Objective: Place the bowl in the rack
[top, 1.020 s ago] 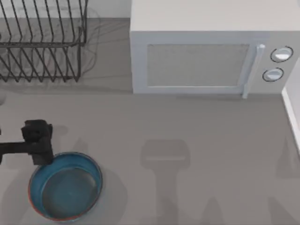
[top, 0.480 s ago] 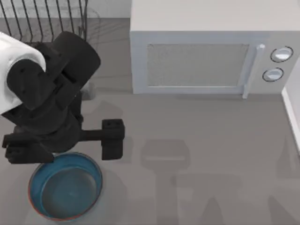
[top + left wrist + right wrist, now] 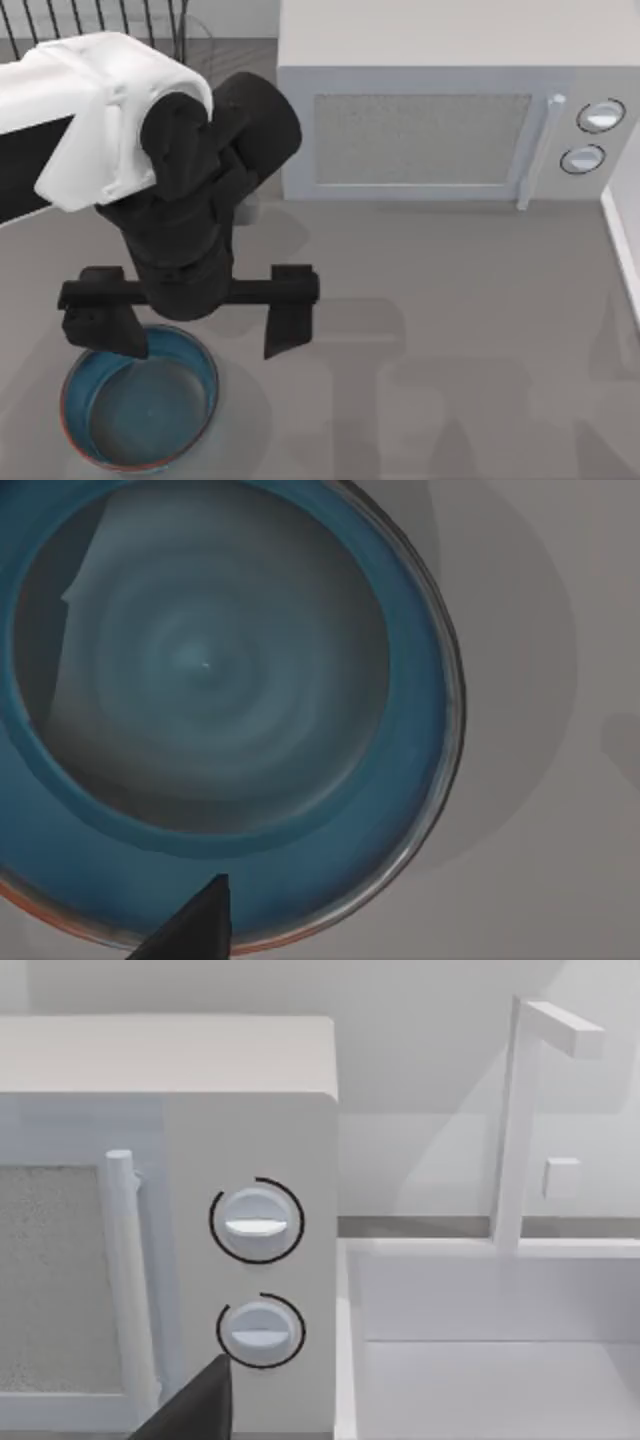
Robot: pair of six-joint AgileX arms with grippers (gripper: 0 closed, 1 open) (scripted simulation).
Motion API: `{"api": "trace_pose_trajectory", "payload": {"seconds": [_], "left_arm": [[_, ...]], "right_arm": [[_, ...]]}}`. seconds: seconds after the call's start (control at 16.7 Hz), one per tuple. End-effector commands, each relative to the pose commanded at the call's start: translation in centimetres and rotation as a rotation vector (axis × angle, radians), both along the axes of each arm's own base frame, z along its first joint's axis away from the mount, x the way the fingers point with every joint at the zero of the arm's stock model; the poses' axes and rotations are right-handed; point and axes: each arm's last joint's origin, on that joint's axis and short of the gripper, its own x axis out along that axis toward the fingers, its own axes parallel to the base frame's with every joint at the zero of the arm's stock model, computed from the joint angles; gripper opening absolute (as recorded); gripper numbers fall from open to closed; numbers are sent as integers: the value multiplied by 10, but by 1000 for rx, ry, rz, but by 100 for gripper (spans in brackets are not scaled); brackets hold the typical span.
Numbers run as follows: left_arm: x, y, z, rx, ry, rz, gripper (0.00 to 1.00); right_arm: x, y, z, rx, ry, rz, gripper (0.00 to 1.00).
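Left gripper [image 3: 195,335] above the bowl [image 3: 140,410], fingers spread wide (one over its 11 o'clock rim), rack [image 3: 100,18] at 12 o'clock, microwave [image 3: 450,110] toward 2 o'clock, right gripper's fingers, cannot tell

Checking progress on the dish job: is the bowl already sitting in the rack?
No: the top view shows the bowl on the table, near its left front, apart from the rack at the back.

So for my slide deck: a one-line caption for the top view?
Left gripper open above the blue bowl, rack behind, microwave alongside.
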Motion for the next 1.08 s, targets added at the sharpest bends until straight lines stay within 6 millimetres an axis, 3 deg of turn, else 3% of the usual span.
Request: {"api": "trace_pose_trajectory", "payload": {"seconds": [0.3,0.78,0.9,1.08], "left_arm": [[1,1,-5,0,1,2,100],[2,-1,-88,-5,-7,0,100],[0,0,-99,-1,-1,0,100],[0,0,-100,0,0,0,100]], "right_arm": [[0,0,0,0,0,0,100],[0,0,0,0,0,0,100],[0,0,0,0,0,0,100],[0,0,0,0,0,0,100]]}}
